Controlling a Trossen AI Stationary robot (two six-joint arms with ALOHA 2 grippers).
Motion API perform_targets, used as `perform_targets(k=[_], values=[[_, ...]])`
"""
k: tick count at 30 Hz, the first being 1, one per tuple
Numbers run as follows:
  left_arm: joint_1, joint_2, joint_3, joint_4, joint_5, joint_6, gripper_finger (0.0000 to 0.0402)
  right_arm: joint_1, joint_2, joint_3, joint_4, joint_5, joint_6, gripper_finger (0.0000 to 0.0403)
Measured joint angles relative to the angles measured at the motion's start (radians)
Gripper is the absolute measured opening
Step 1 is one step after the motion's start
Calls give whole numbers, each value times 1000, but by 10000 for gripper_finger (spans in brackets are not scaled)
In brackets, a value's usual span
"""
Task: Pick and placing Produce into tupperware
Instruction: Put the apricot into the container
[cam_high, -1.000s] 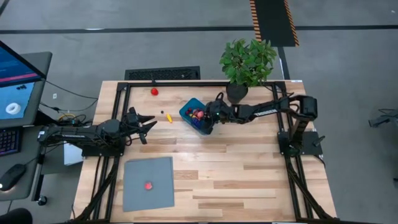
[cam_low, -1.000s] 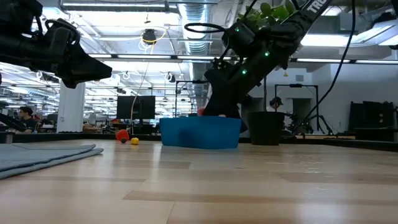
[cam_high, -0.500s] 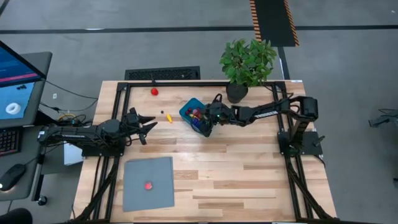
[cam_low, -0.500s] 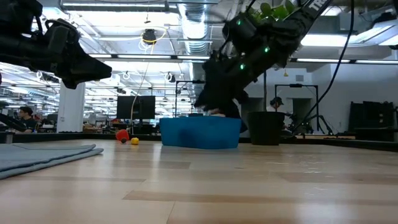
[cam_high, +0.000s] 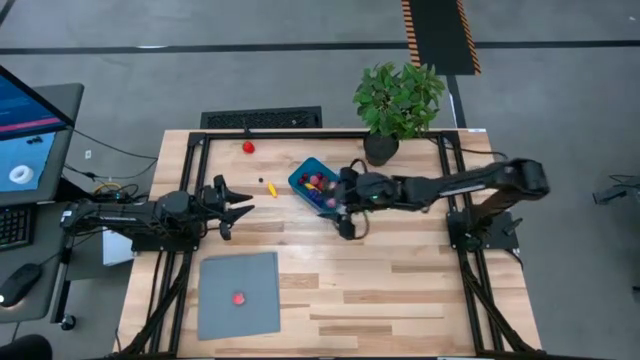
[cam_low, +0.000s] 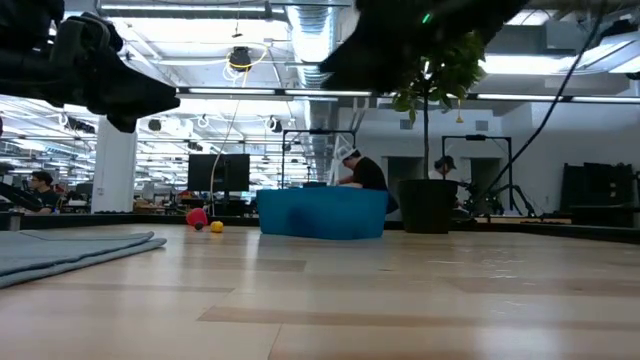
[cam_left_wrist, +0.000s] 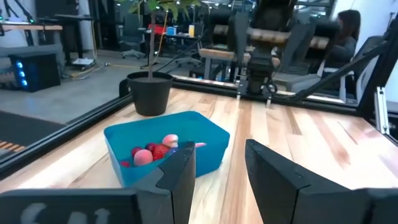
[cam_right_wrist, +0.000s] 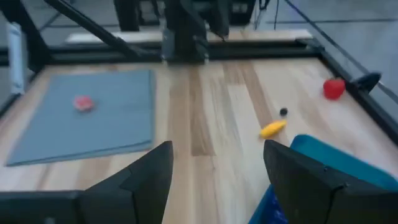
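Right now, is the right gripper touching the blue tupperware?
Apart. In the low view the right gripper hangs well above the tupperware, with open room background between them. The right wrist view shows its fingers spread and empty.

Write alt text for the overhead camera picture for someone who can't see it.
Seen from above, the right gripper hangs open beside the teal tupperware holding small produce. The left gripper waits open at the table's left, and a yellow piece, a red piece and a grey sheet lie nearby.
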Motion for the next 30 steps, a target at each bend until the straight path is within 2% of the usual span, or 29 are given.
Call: perform_targets(k=[8, 15, 22, 27, 30], values=[[0, 0, 1, -4, 0, -1, 130, 85, -285, -106, -47, -2, 8, 274], [0, 0, 2, -3, 136, -24, 130, 201, -503, -230, -25, 1, 30, 274], [0, 0, 3, -7, 131, -31, 130, 292, -686, -372, 57, 9, 2, 274], [-1, 0, 4, -6, 122, -21, 130, 314, -802, -480, 69, 121, 9, 274], [-1, 0, 4, -16, 137, -21, 130, 315, -856, -547, 89, 133, 8, 274]])
